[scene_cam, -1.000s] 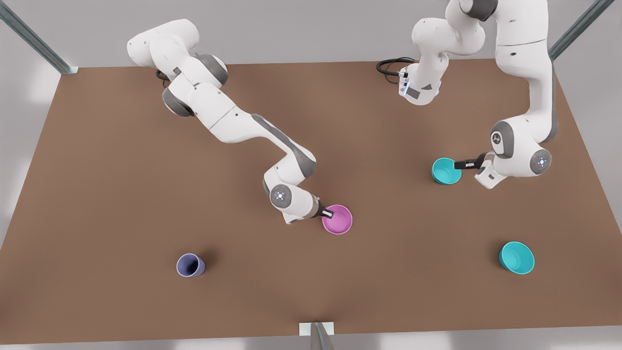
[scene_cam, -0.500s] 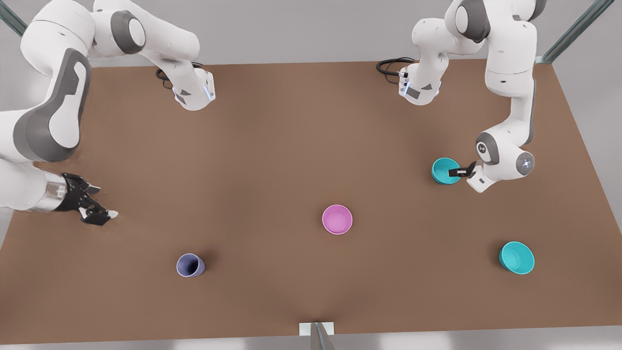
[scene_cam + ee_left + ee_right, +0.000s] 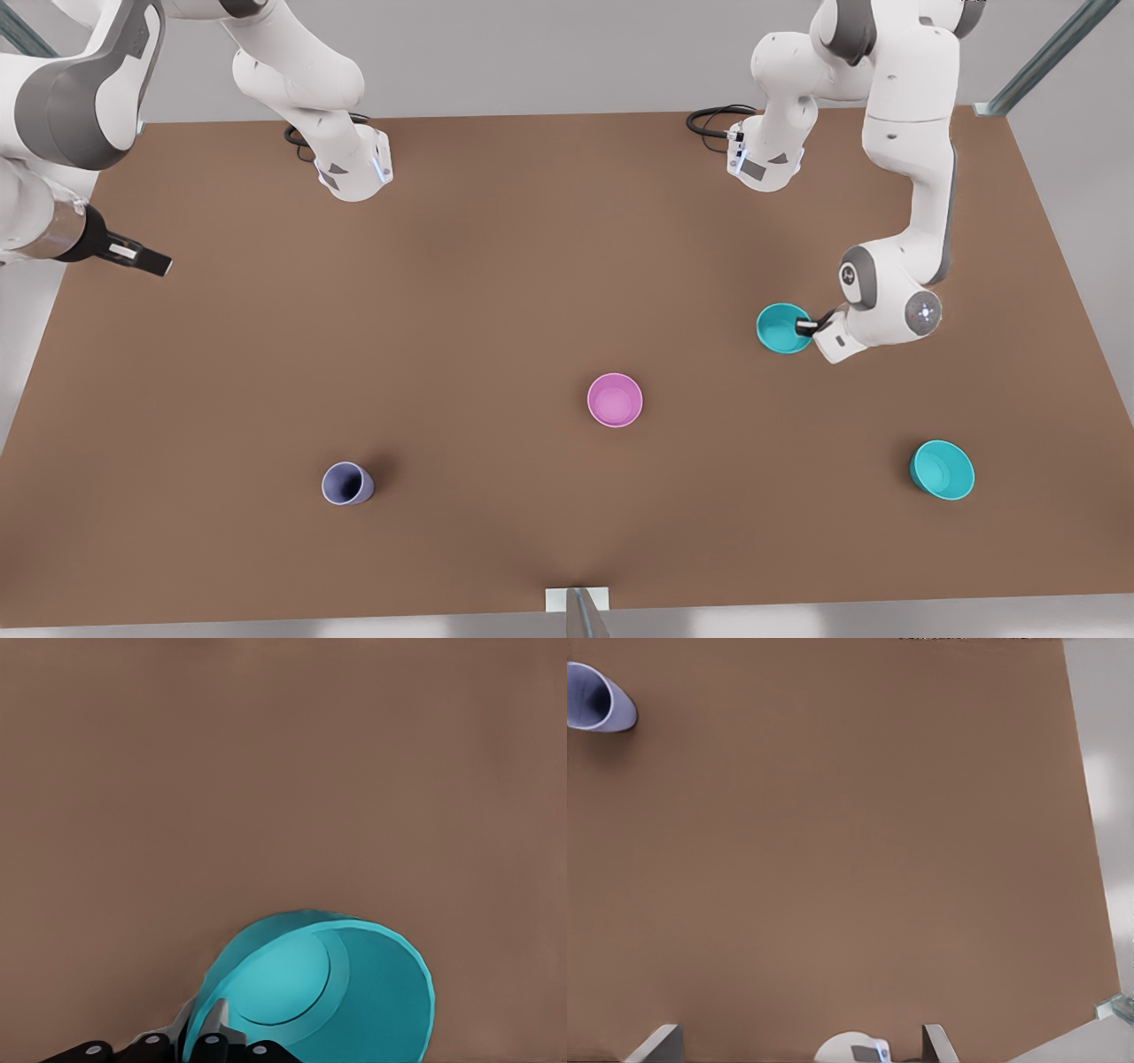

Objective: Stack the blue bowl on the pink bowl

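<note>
Brown table (image 3: 496,266): left gripper (image 3: 804,326) pinched the blue bowl (image 3: 781,328) rim, carry and stacking on the pink bowl (image 3: 615,400) still left; right gripper (image 3: 146,260), fingers looking open and empty, waited.

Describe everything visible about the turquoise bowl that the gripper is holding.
The small round turquoise plastic bowl is plain, with a smooth wall and a flat circular floor. The left gripper is shut on its rim, one finger inside the wall and one outside. In the left wrist view the bowl looks tilted, its opening turned sideways. It sits toward the front view's right, apart from the pink plastic bowl. Whether it touches the brown table is unclear.
</note>
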{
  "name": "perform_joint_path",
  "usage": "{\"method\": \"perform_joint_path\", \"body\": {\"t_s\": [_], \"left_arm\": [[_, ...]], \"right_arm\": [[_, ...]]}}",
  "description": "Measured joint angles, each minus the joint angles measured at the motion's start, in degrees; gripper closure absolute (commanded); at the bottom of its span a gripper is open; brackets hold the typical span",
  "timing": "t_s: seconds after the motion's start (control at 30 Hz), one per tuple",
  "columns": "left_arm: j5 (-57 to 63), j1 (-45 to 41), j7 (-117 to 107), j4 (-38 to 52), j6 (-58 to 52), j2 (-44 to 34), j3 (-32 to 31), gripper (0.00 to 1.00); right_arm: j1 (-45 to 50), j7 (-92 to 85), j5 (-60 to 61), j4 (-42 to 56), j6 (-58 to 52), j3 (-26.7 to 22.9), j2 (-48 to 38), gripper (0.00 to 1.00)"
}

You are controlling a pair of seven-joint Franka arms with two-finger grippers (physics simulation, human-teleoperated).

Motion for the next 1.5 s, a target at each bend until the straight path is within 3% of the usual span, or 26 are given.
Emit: {"method": "perform_joint_path", "body": {"t_s": [0.1, 0.17, 0.3, 0.47, 1.47, 1.5], "left_arm": [[-0.1, -2.6, -2.0, 14.6, -5.7, 4.8, -4.8, 0.79], [-0.2, -8.9, -4.9, 22.8, -10.2, 7.7, -6.7, 0.79], [-2.9, -13.5, -12.7, 33.0, -15.4, 14.4, -12.4, 0.79], [-3.9, -14.0, -22.5, 44.7, -17.4, 22.4, -14.1, 0.79], [-6.9, -11.5, -47.7, 43.7, -9.2, 25.0, -13.6, 0.79], [-7.0, -11.5, -48.0, 43.7, -9.2, 25.0, -13.6, 0.00]], "right_arm": [[0.0, -3.6, -0.1, 0.0, 0.0, 0.0, 0.1, 0.00], [0.1, -5.8, -0.2, 0.0, 0.1, 0.0, -0.1, 0.00], [0.0, -9.4, -0.2, -0.1, 0.3, 0.0, -1.1, 0.00], [-0.3, -12.9, 0.0, -0.4, 0.4, 0.2, -1.6, 0.00], [0.6, -21.7, -0.1, -0.5, 0.1, 0.2, 0.4, 0.00], [0.6, -21.8, -0.1, -0.6, 0.1, 0.2, 0.4, 0.00]]}}
